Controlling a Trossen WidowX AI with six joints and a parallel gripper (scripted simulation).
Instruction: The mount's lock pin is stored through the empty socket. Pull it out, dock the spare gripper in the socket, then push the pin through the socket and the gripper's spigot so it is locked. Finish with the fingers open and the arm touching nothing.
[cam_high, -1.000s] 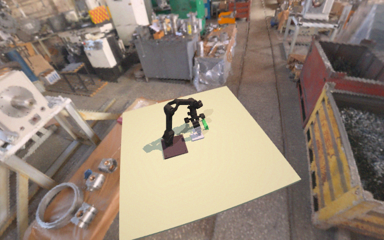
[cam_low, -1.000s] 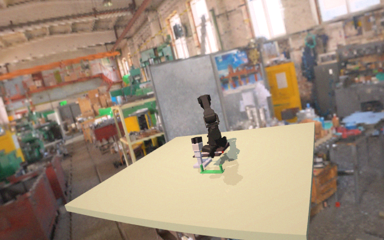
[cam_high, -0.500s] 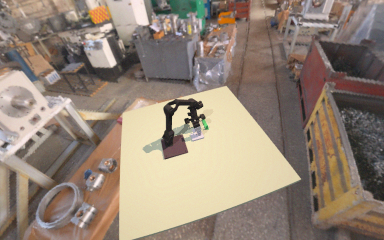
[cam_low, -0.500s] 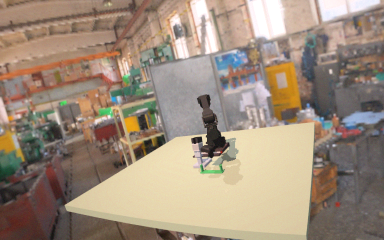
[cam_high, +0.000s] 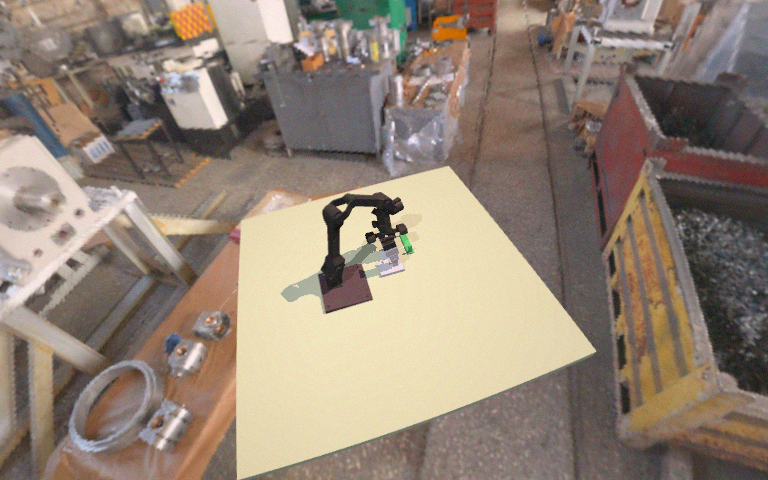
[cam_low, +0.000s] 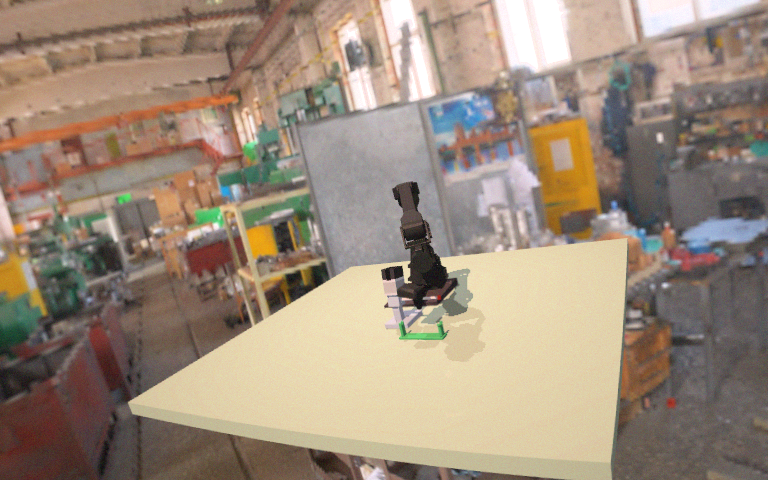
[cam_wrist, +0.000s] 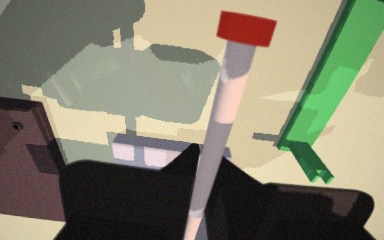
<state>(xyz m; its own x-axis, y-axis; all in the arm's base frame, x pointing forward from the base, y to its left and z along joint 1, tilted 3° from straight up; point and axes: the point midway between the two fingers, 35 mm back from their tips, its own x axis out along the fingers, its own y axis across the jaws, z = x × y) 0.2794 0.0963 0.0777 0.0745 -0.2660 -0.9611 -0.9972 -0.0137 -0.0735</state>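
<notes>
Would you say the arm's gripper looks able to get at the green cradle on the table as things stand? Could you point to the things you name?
Probably not straight away: the gripper (cam_wrist: 199, 150) is shut on the red-headed pin (cam_wrist: 225, 120), so its fingers are occupied. The green cradle (cam_high: 407, 243) (cam_low: 423, 336) (cam_wrist: 330, 85) otherwise seems within reach, standing close by.

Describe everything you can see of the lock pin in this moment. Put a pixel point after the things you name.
The lock pin (cam_low: 438, 297) (cam_wrist: 233, 90) is a slim, straight, pale rod with a wider, flat-ended red head; light and grey bands along it look like shadow. The gripper (cam_high: 387, 234) (cam_low: 419, 305) (cam_wrist: 199, 150) is shut on its shaft, holding it above the table, roughly level. The head end sticks out free. I can't tell whether its other end touches the mount.
</notes>
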